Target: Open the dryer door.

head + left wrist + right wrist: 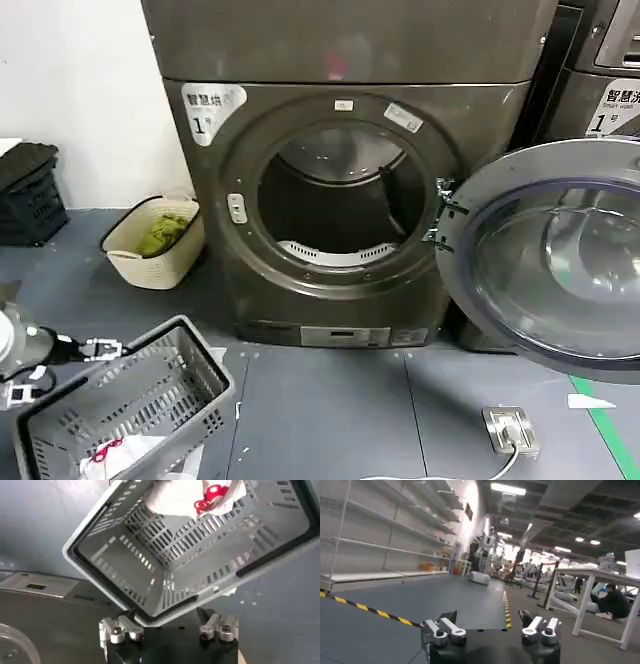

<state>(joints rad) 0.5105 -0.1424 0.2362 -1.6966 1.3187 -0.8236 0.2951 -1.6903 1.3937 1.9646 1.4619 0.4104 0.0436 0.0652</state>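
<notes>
Left gripper [169, 626]: we find its fingers spread, nothing pinched, the rim of a grey slotted laundry basket [200, 555] lying just in front of the tips. From the head view this gripper [100, 349] sits low on the robot's left, beside the basket's [120, 400] upper corner. A white cloth with red print [200, 495] lies inside the basket.

Right gripper [489, 625]: fingers likewise spread and empty, facing across open grey floor toward shelving [380, 545] and a yellow-black floor stripe [370, 611], well away from the machine.

Dryer door [560, 260]: we log it as swung fully out on its side hinge [440, 215], to the right of the dryer's front [330, 200], chrome rim and tinted glass facing us. The drum opening [335, 195] stands exposed.

Step in hand: we judge the opening already accomplished; neither gripper touches the door. Any next move calls only for keeping both arms clear.

Edges and room: the door's outer rim overlaps the neighbouring machine [600, 70]. A beige basket with green contents [155, 240] stands left of the dryer, and a small metal floor plate [510, 428] lies below the door. Little bare floor lies between the grey basket and the dryer.
</notes>
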